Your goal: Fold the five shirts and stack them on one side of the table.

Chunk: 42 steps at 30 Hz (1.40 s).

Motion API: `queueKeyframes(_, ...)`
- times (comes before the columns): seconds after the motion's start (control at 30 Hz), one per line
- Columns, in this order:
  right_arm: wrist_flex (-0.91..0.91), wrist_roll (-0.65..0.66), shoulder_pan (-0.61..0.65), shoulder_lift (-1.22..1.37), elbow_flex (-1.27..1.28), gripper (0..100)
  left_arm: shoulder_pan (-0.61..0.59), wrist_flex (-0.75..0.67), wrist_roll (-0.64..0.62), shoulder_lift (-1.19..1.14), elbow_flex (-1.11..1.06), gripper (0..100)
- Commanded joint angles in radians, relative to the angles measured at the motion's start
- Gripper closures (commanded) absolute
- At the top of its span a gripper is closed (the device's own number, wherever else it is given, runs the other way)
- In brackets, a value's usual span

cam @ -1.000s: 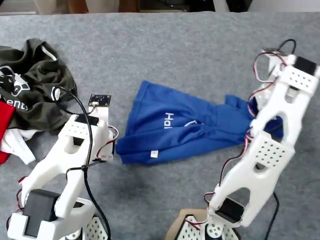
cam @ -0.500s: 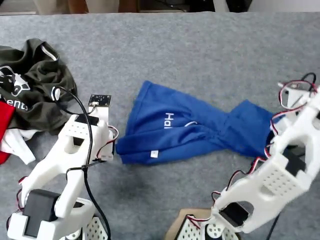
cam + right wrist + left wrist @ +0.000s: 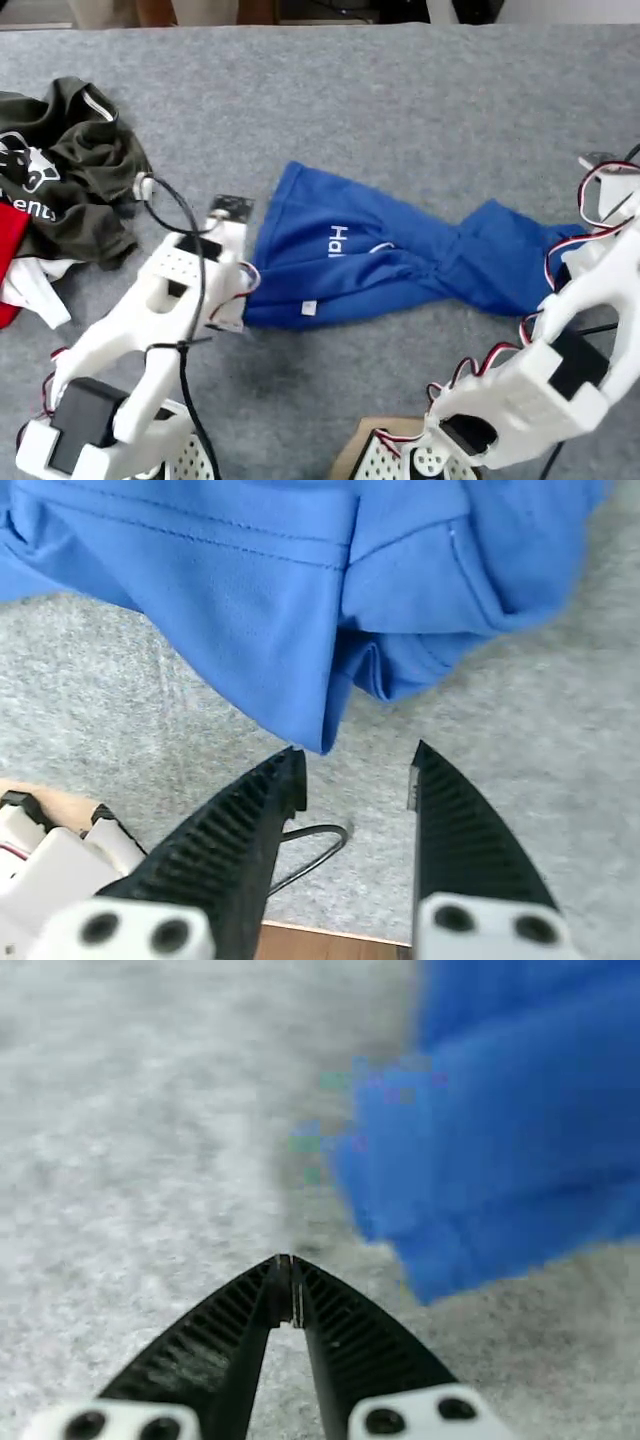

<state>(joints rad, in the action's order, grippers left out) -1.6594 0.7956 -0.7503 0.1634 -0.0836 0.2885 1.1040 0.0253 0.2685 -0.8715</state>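
Finds the right arm (image 3: 560, 350) swung out since a second ago, from over the right end of the blue shirt (image 3: 380, 265) to the right edge of the desk (image 3: 400, 100), and the left arm (image 3: 170, 300) shifted in the last half second toward the shirt's left edge. Leaves that right end lying flat and let go. Reads as a spreading pull just finished, with the folding itself not yet begun.

Places the blue shirt mid-desk, stretched left to right, twisted near its middle, white lettering facing up. Keeps the other shirts heaped at the far-left edge: a dark green shirt (image 3: 70, 170) on top, a red shirt (image 3: 8, 250) and a white shirt (image 3: 30, 285) beside it, none folded.

In the left wrist view, shows the left jaws closed tip to tip on nothing, low over bare desk just beside the shirt's corner, a detail tucked under the arm in the high view. In the right wrist view, shows the right jaws parted wide and empty, the shirt's doubled edge just beyond the tips and not between them. In the high view, gives only the arm's body at that spot.

Probably calls for the left jaws to open before any grip on the near corner.
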Motion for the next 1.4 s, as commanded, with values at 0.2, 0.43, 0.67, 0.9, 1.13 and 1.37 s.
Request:
queueKeyframes(0.2,-0.084,0.009,0.067,-0.226,-0.008,81.4,0.005,0.002,0.017,0.01,0.011,98)
queueKeyframes(0.43,-0.106,-0.055,0.363,-0.222,-0.013,81.4,-0.046,0.009,0.017,0.01,0.005,98)
queueKeyframes(0.67,-0.026,-0.112,0.38,-0.051,-0.042,81.4,-0.121,0.009,0.017,0.01,0.005,98)
queueKeyframes(0.9,-0.052,-0.104,0.286,0.159,-0.269,81.4,-0.124,0.006,0.015,0.001,0.011,98)
queueKeyframes(1.13,-0.071,-0.11,0.236,0.36,-0.4,81.4,-0.124,0.002,0.015,0.001,0.011,98)
queueKeyframes(1.37,-0.071,-0.112,0.214,0.473,-0.486,81.4,-0.123,0.0,0.015,-0.001,0.009,98)
